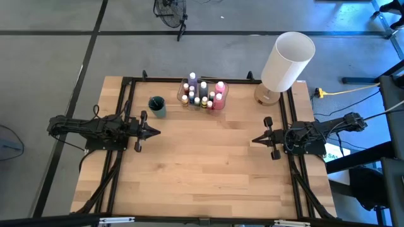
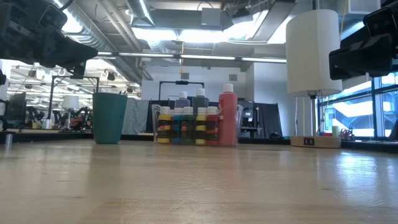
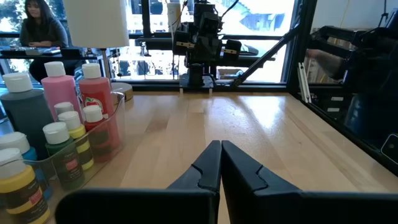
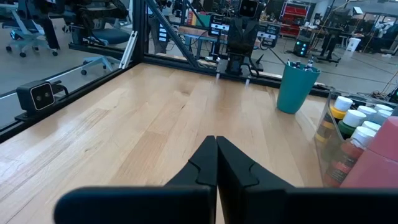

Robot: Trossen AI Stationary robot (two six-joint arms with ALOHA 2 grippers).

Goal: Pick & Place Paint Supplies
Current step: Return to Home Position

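Observation:
Several small paint bottles (image 1: 203, 94) with pale caps stand upright in a clear container near the table's far edge; they also show in the low view as paint bottles (image 2: 198, 123). A teal cup (image 1: 157, 106) stands left of them, holding brushes (image 4: 300, 64). My left gripper (image 1: 158, 132) hovers shut at the table's left, pointing right. My right gripper (image 1: 254, 140) hovers shut at the table's right, pointing left. Neither is near the bottles.
A large white cylinder (image 1: 288, 60) on a round wooden base stands at the far right corner. The clear container's wall (image 3: 106, 134) surrounds the bottles. Bare wooden tabletop (image 1: 202, 164) lies between the grippers and toward the near edge. A person (image 3: 40, 28) sits beyond the table.

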